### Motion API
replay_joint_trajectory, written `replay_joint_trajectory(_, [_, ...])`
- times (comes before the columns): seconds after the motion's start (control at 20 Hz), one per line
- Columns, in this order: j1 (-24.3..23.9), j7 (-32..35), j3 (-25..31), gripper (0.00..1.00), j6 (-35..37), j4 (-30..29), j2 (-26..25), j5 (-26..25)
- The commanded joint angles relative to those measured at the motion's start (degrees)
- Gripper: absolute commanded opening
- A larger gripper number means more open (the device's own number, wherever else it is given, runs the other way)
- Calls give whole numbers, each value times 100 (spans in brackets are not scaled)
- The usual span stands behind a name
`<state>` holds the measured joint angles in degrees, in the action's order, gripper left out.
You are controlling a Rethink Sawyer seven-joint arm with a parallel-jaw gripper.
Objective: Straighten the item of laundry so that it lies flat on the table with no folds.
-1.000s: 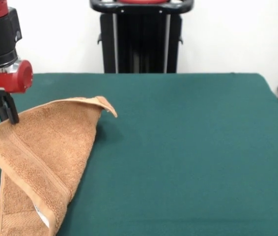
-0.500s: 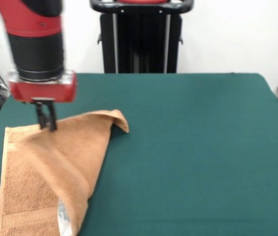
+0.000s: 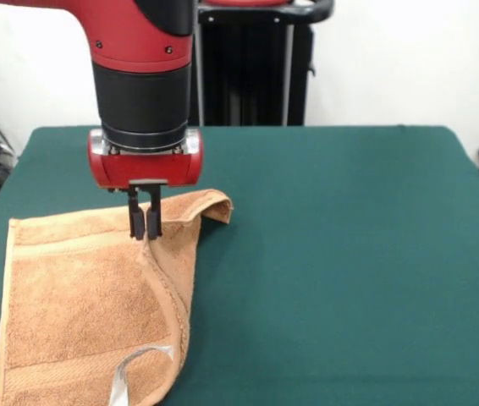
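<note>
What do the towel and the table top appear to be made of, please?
The towel looks like orange-tan terry cloth: a nubby pile with flatter woven bands and hems. The table top seems covered in matte dark green felt-like fabric; it shows no shine.

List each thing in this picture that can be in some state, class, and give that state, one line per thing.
towel: lying on the table, partly opened, one part still folded over along its right side, far corner curled up.
white label: showing at the towel's near edge, bent into a loop.
gripper: shut on a fold of the towel, pointing straight down.
table: green top, towel at one side.
</note>
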<state>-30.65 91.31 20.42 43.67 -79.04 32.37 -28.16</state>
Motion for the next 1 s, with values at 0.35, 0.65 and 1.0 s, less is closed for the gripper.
replay_joint_trajectory(0.35, [132,109,-69,0,-151,-134,-303,-147])
replay_joint_trajectory(0.65, [222,297,-157,0,-293,-61,-369,-185])
replay_joint_trajectory(1.0, [496,619,-348,0,-438,202,-544,-209])
